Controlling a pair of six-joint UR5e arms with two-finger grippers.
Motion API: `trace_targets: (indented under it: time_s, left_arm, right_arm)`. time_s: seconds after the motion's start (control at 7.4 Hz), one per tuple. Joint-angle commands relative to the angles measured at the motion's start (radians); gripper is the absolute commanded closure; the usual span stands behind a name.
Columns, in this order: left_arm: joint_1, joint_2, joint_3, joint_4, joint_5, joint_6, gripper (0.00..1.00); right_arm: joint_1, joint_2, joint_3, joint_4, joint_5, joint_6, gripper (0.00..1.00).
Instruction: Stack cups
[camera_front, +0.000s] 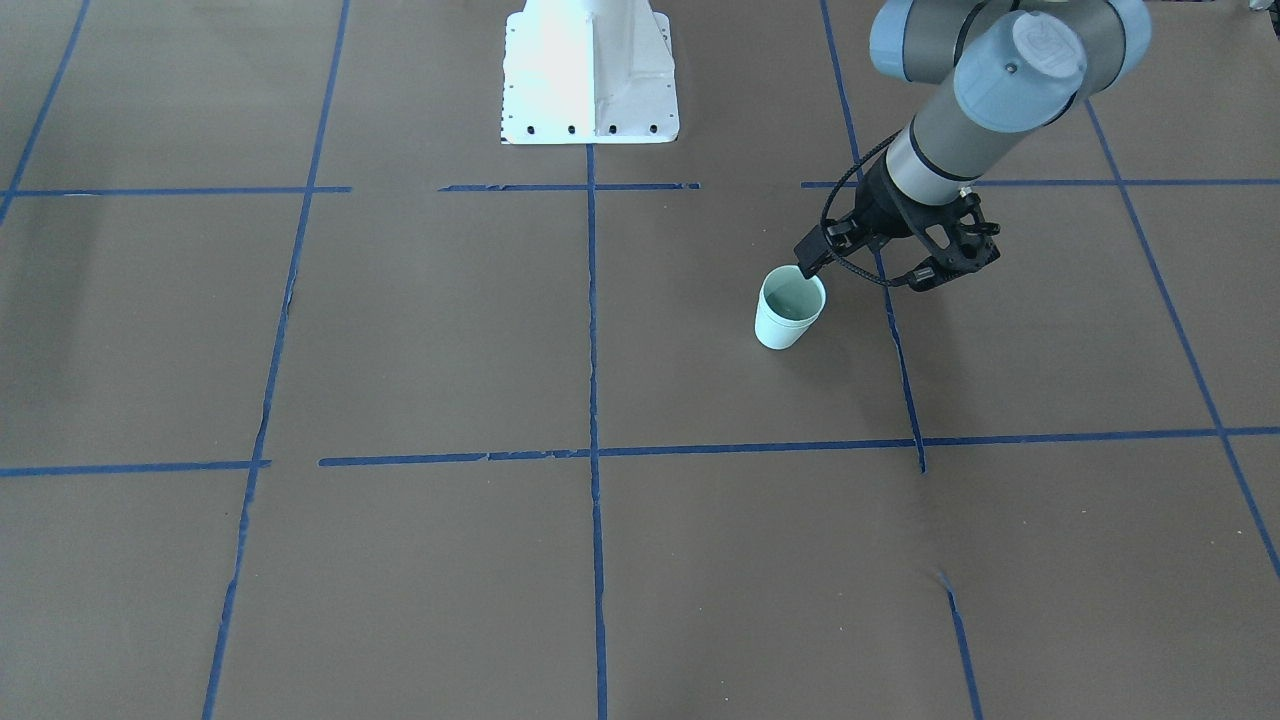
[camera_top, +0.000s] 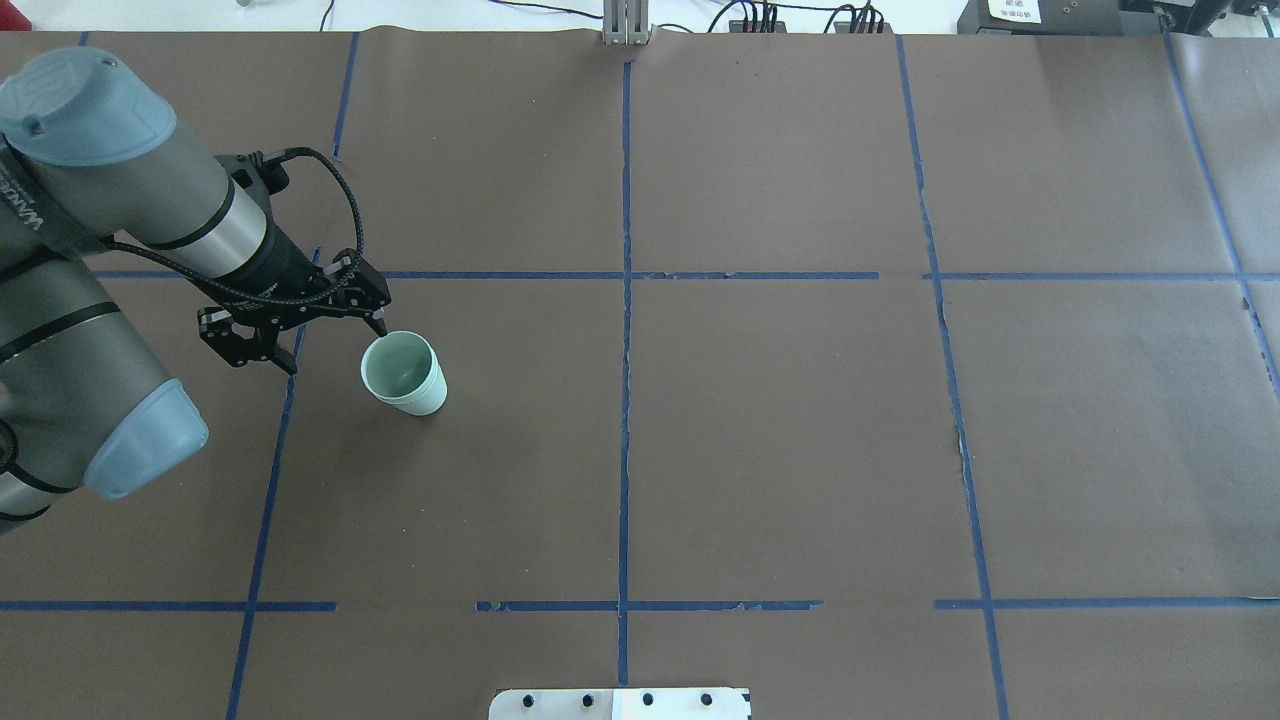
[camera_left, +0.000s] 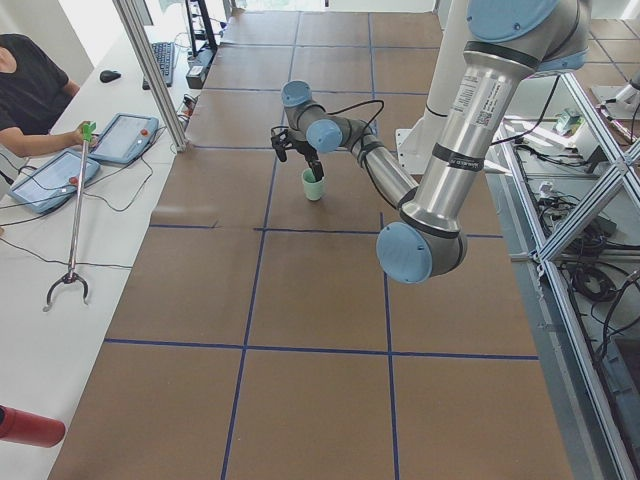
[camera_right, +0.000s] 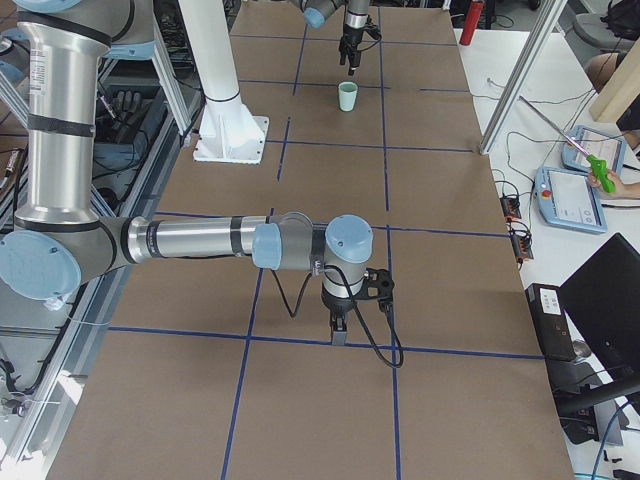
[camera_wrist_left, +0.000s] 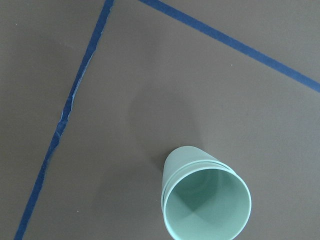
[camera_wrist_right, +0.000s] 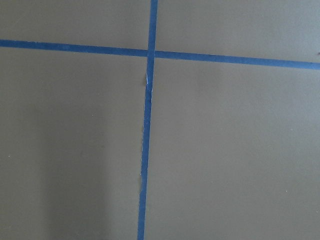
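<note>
The two pale mint-green cups (camera_wrist_left: 205, 200) stand upright, one nested inside the other; the left wrist view shows two rims, one just below the other. The stack shows in the overhead view (camera_top: 405, 372), the front-facing view (camera_front: 788, 312) and both side views (camera_left: 314, 184) (camera_right: 347, 97). My left gripper (camera_top: 335, 347) is open and empty, just left of the stack, with one fingertip (camera_top: 380, 325) close by the rim. It also shows in the front-facing view (camera_front: 862, 277). My right gripper (camera_right: 337, 335) hangs low over the table, far from the cups; it is open.
Brown paper with blue tape lines (camera_top: 625, 400) covers the table. The white robot base (camera_front: 590, 75) stands at the robot's edge. An operators' side table with tablets (camera_left: 120, 135) and a grabber tool (camera_left: 72, 240) runs along the far edge.
</note>
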Motion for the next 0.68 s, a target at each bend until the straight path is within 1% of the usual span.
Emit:
trace_targets:
  time_s: [0.0, 0.14, 0.27, 0.41, 0.54]
  left_arm:
    - [-0.124, 0.025, 0.008, 0.007, 0.001, 0.262, 0.00]
    - [-0.193, 0.064, 0.013, 0.007, 0.001, 0.413, 0.00]
    - [-0.291, 0.071, 0.069, 0.014, 0.001, 0.504, 0.00]
    - [-0.360, 0.087, 0.114, 0.016, 0.001, 0.576, 0.00]
    - [-0.421, 0.133, 0.140, 0.013, -0.001, 0.768, 0.00]
  right_arm:
    - [0.000, 0.000, 0.001, 0.000, 0.000, 0.000, 0.00]
    - [0.000, 0.000, 0.001, -0.001, 0.000, 0.000, 0.00]
    - [0.000, 0.000, 0.000, 0.000, 0.000, 0.000, 0.00]
    - [0.000, 0.000, 0.000, -0.001, 0.000, 0.000, 0.00]
    - [0.000, 0.000, 0.000, -0.001, 0.000, 0.000, 0.00]
